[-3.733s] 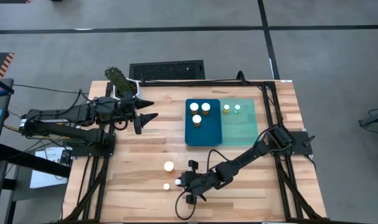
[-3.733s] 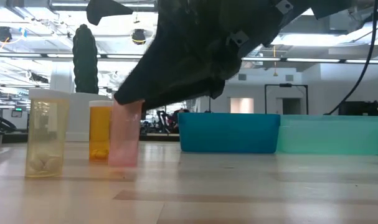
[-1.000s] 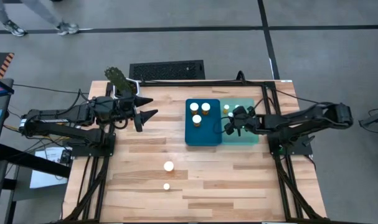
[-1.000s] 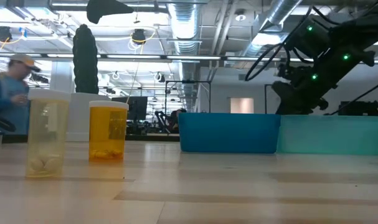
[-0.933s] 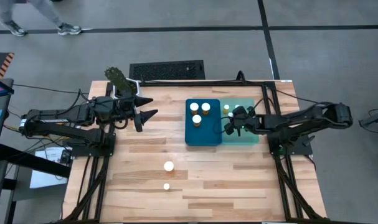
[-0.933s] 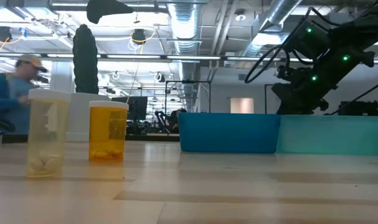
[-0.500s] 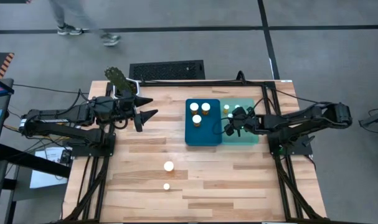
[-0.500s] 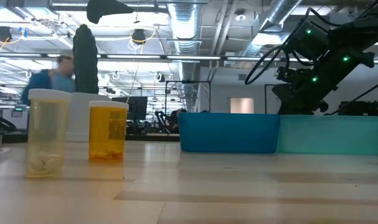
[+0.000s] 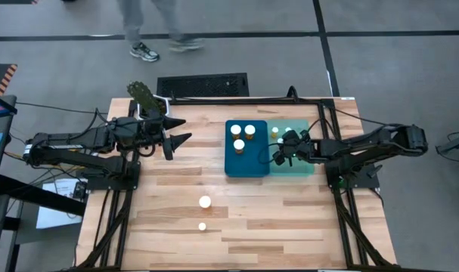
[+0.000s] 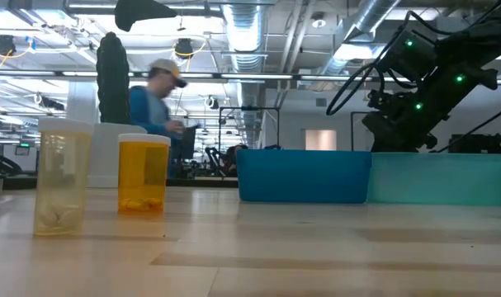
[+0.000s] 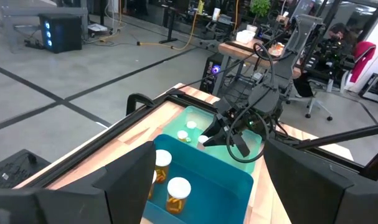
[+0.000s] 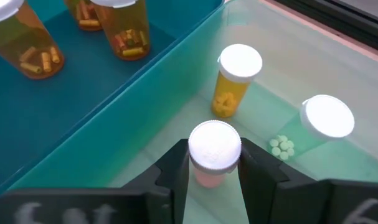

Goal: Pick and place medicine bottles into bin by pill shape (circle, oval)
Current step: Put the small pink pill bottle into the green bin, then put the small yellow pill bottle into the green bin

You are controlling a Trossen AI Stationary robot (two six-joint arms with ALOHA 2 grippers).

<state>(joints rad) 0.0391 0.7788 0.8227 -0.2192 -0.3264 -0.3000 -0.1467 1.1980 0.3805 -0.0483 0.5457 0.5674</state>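
The left gripper's own fingers stood wide apart, with nothing between them. Past them lay the dark teal bin, with three white-capped bottles upright in it. Behind it, touching it, sat the pale green bin, with small white-capped bottles at its far end. The right gripper hung low over the green bin, a white cap just at its tip; its jaw gap could not be made out. Beyond the table stood a desk and office chairs.
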